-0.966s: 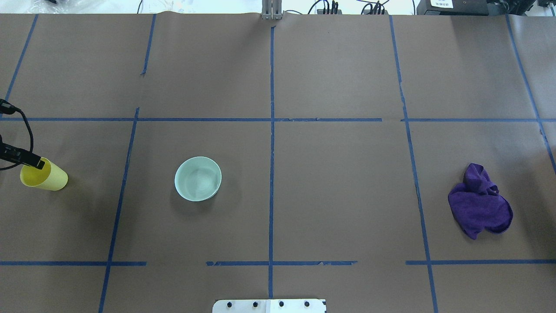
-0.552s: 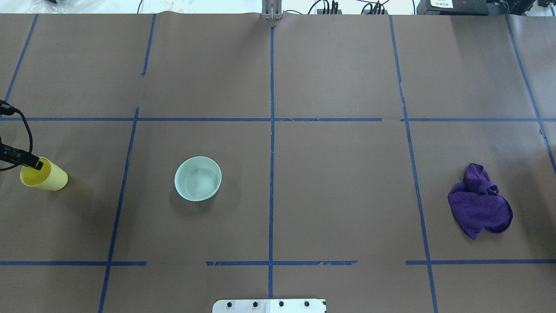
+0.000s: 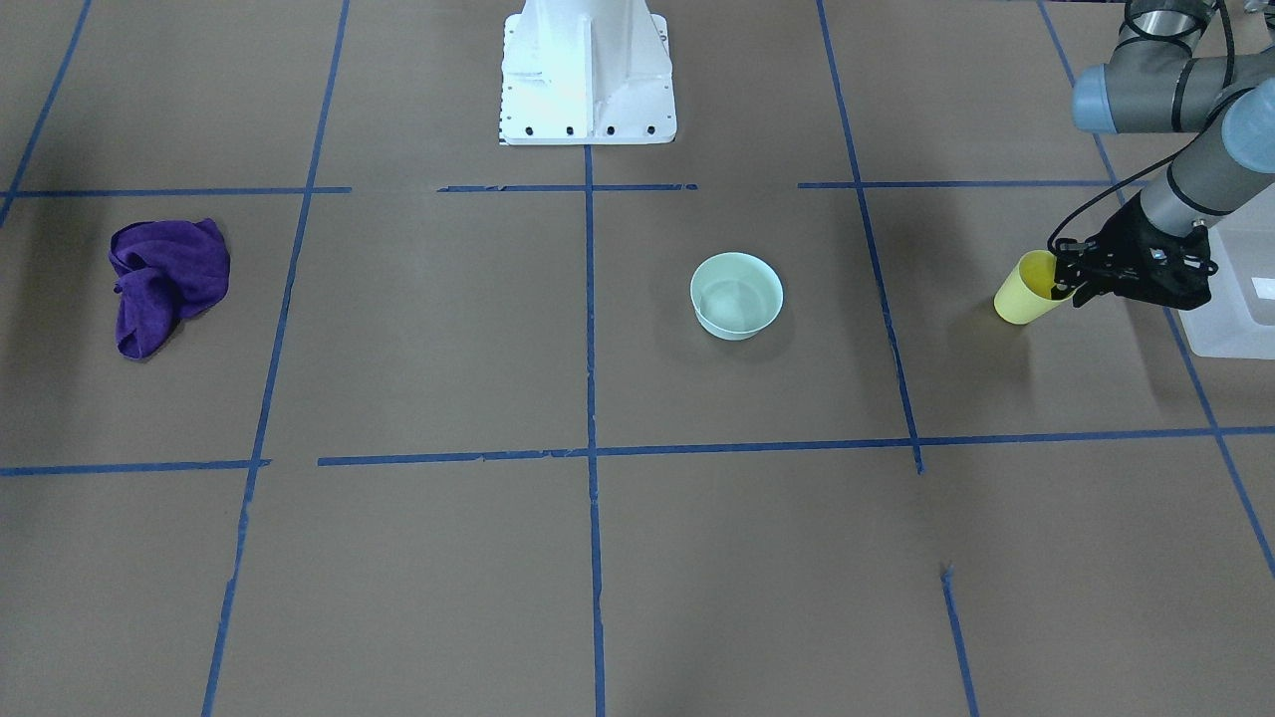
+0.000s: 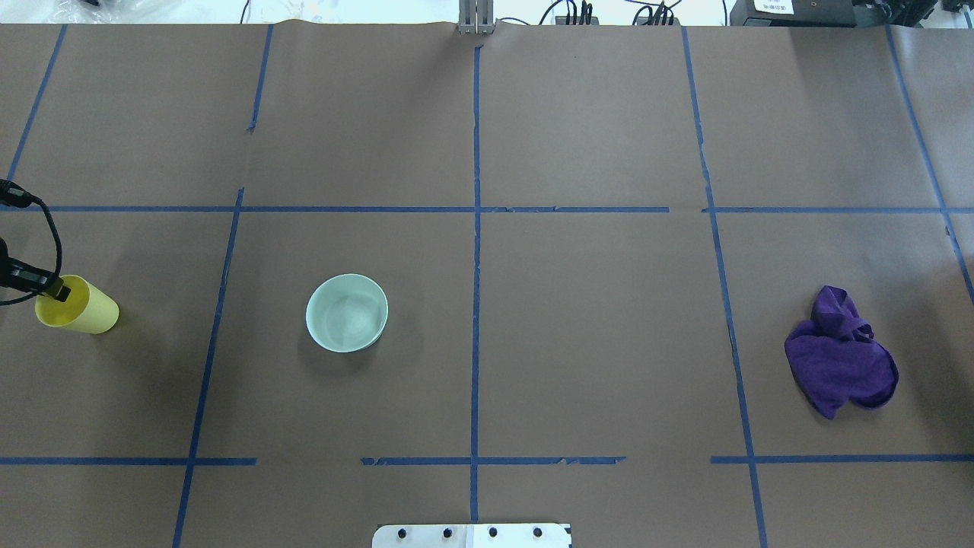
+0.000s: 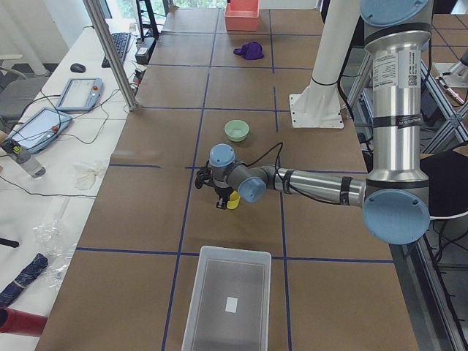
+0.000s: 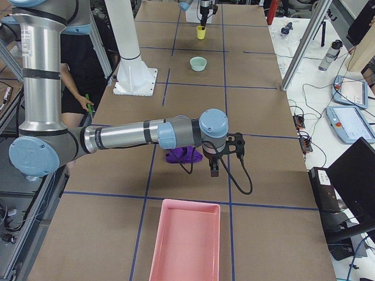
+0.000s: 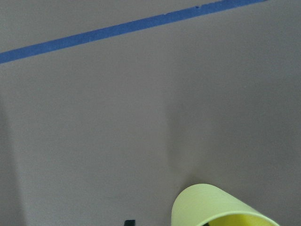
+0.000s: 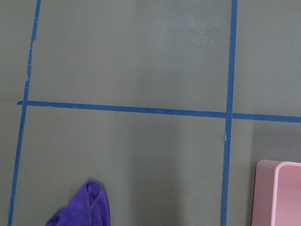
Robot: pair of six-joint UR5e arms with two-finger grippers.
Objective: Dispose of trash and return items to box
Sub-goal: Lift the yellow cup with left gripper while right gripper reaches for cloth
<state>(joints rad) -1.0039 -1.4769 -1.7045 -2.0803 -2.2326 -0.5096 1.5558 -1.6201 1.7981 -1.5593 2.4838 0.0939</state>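
The yellow cup (image 3: 1018, 297) stands upright on the brown table at the robot's far left, and also shows in the overhead view (image 4: 90, 313) and the left wrist view (image 7: 207, 203). My left gripper (image 3: 1066, 282) is at its rim, closing, with one finger inside the cup and one outside the wall. The translucent box (image 5: 227, 303) stands just beyond the cup, its corner in the front view (image 3: 1240, 309). My right gripper (image 6: 213, 170) hangs low beside the purple cloth (image 6: 183, 156); I cannot tell if it is open or shut.
A pale green bowl (image 4: 347, 313) sits left of the table's centre. The purple cloth (image 4: 841, 354) lies at the right. A pink bin (image 6: 184, 240) stands at the table's right end, near the right arm. Blue tape lines cross the table.
The left gripper's finger inside the cup has shifted slightly to the left in the overhead view. The cup, the bowl and the cloth have not moved.
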